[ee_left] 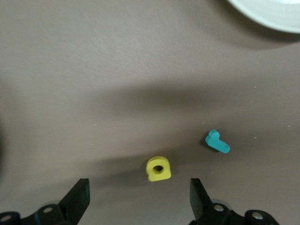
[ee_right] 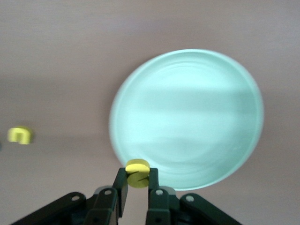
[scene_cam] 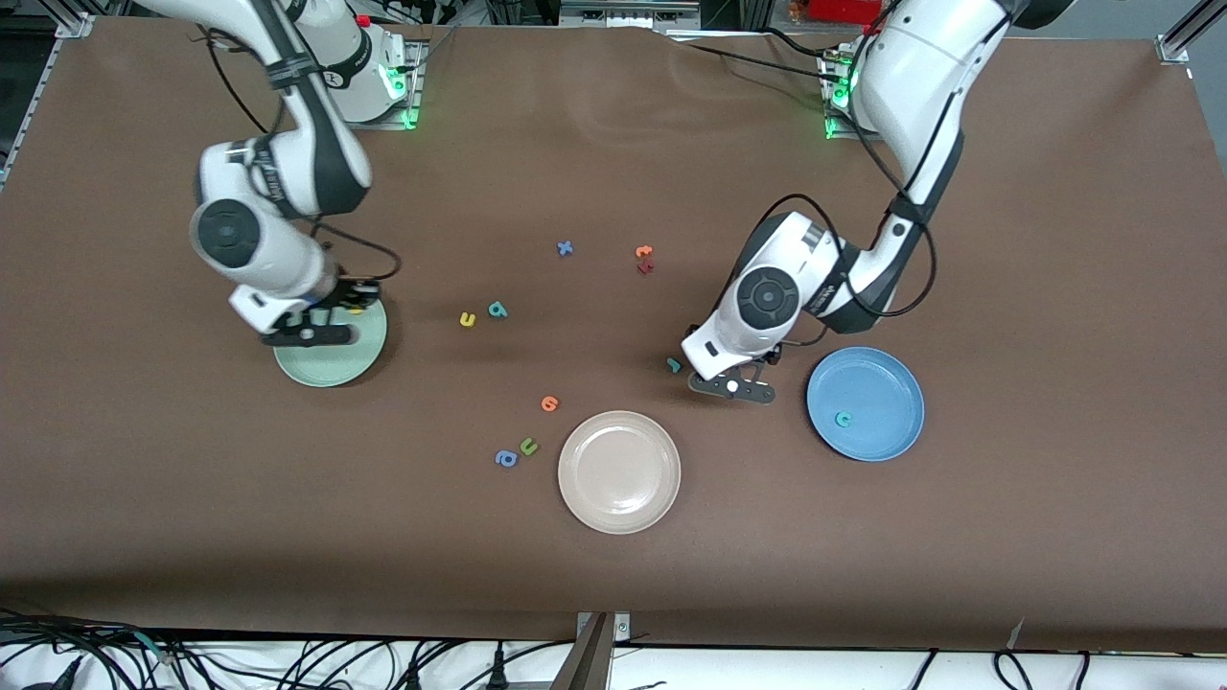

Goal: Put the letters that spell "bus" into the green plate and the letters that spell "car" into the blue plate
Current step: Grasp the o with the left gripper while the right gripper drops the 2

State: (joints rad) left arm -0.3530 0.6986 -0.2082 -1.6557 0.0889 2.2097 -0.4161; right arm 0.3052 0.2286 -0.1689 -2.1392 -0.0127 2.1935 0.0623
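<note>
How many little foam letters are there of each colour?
Yellow letters: 3
Teal letters: 3
Blue letters: 2
Orange letters: 2
Dark red letter: 1
Olive-green letter: 1
Total: 12

Bare desk (scene_cam: 1054,240) fills the lower right and lower left of the front view. Scattered letters crowd mid-frame above the cream plate (scene_cam: 619,471).
</note>
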